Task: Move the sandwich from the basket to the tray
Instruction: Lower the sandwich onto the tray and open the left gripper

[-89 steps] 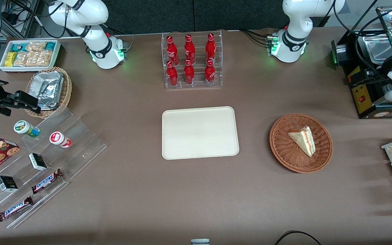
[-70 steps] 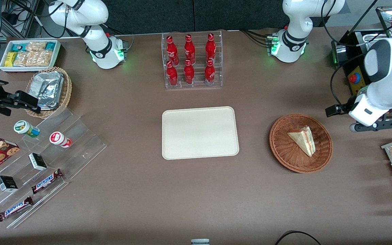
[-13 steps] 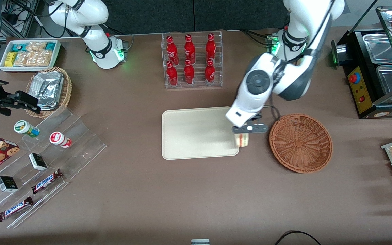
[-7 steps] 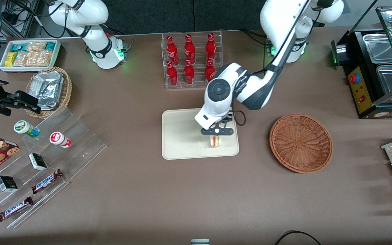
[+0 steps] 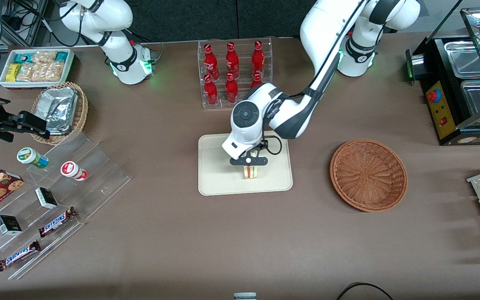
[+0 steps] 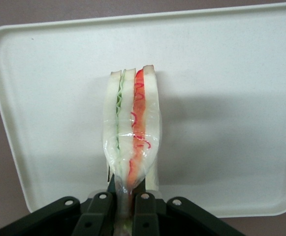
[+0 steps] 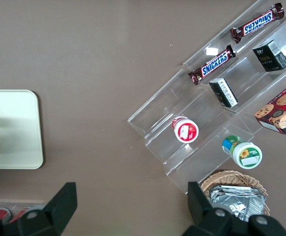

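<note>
Carried farther in over the tray (image 5: 215,175) since half a second ago, the sandwich (image 5: 249,171) now hangs above the tray's middle, pinched at its narrow end by the gripper (image 5: 248,161), cut edge with red and green layers showing. Toward the working arm's end sits the basket (image 5: 368,175), holding nothing.

Front view: high, steep look down on the whole table, far out, gripper (image 5: 248,161) mid-frame over the tray (image 5: 215,175). Left wrist view: mounted just above the gripper (image 6: 129,209), looking along its fingers, very close, filled by the held sandwich (image 6: 132,142) and the tray (image 6: 241,98) below it. Right wrist view: looks straight down at the table toward the parked arm's end, medium height. All three share the tray (image 7: 10,132).
</note>
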Available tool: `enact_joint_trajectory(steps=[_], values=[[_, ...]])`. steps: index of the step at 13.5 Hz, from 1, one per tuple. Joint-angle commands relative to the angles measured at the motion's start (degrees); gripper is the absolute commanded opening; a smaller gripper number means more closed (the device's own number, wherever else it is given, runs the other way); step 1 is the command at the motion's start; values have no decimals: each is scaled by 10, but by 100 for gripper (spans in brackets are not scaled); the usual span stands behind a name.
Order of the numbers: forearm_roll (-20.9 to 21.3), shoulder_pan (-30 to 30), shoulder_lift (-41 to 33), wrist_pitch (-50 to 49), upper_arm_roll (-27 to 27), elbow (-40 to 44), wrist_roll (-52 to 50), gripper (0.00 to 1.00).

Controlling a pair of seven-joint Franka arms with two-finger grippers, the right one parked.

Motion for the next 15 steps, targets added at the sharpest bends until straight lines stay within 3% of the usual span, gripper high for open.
enact_joint_trajectory(steps=[1, 8, 9, 10, 15], values=[[-9, -6, 20, -3, -3, 27, -11, 0], [-7, -6, 34, 13, -5, 27, -10, 0], [-8, -6, 34, 13, -5, 28, -7, 36], [-8, -6, 35, 13, -5, 28, -6, 99], [-7, -3, 27, 17, -5, 28, -11, 100]])
